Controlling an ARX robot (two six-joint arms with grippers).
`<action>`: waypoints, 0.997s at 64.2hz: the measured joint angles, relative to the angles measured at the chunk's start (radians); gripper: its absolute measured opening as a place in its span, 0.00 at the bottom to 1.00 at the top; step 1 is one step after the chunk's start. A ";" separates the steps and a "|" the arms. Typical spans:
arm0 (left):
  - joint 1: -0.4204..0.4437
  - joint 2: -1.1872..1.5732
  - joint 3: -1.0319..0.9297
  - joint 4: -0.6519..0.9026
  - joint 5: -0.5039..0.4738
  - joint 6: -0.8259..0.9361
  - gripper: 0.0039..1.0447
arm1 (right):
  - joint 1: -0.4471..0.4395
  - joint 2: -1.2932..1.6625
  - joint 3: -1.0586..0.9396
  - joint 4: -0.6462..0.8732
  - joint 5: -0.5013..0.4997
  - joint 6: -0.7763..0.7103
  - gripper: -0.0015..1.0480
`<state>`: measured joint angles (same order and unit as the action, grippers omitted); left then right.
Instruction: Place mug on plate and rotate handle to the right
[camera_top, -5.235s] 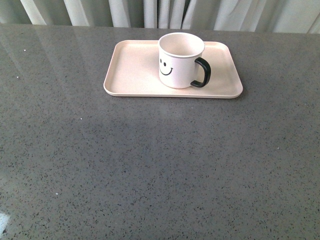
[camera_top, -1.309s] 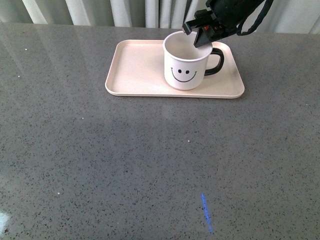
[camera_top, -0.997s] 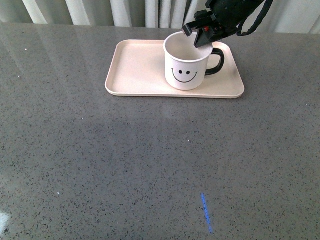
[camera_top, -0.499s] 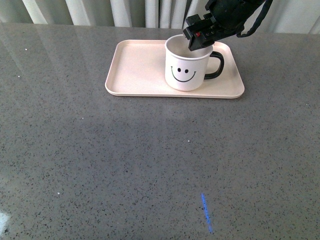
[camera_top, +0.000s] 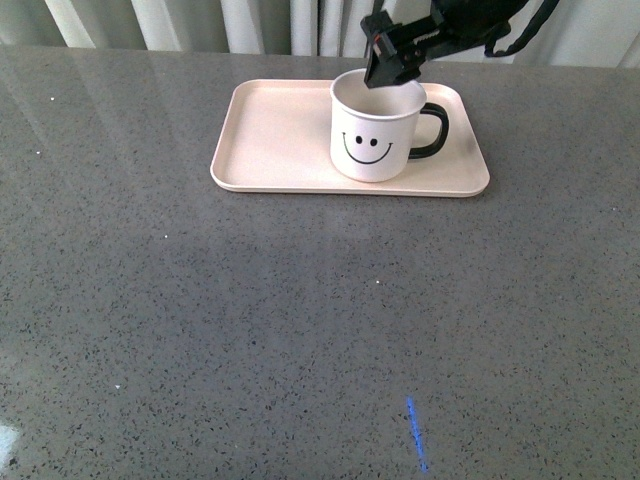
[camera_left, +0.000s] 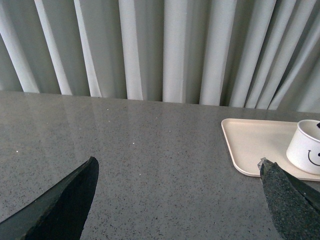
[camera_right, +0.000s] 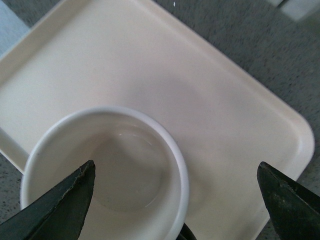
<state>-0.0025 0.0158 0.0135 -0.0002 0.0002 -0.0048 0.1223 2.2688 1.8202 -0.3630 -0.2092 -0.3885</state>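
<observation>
Mug (camera_top: 372, 140): upright on your plate (camera_top: 270, 140), right of centre.
Handle (camera_top: 430, 132): points right.
Right gripper (camera_top: 392, 62): released, jaws spread above the far rim.
Left gripper (camera_left: 180, 200): spread wide, holding nothing.

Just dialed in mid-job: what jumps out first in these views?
The white cylindrical mug with the black smiley face stands upright on the right half of the flat pale pink-cream rectangular plate, its glossy black loop handle pointing right in the front view. The right arm's black end effector hangs open just above the mug's rim, gripping nothing. The rest of the speckled grey tabletop lies bare.
</observation>
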 joint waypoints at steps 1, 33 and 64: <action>0.000 0.000 0.000 0.000 0.000 0.000 0.91 | -0.001 -0.007 -0.005 0.003 -0.002 0.000 0.91; 0.000 0.000 0.000 0.000 0.000 0.000 0.91 | -0.010 -0.259 -0.468 0.709 0.239 0.187 0.74; 0.000 0.000 0.000 0.000 0.000 0.000 0.91 | -0.059 -0.684 -1.286 1.400 0.265 0.377 0.02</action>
<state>-0.0025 0.0158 0.0135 -0.0006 0.0002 -0.0048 0.0631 1.5848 0.5339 1.0374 0.0559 -0.0113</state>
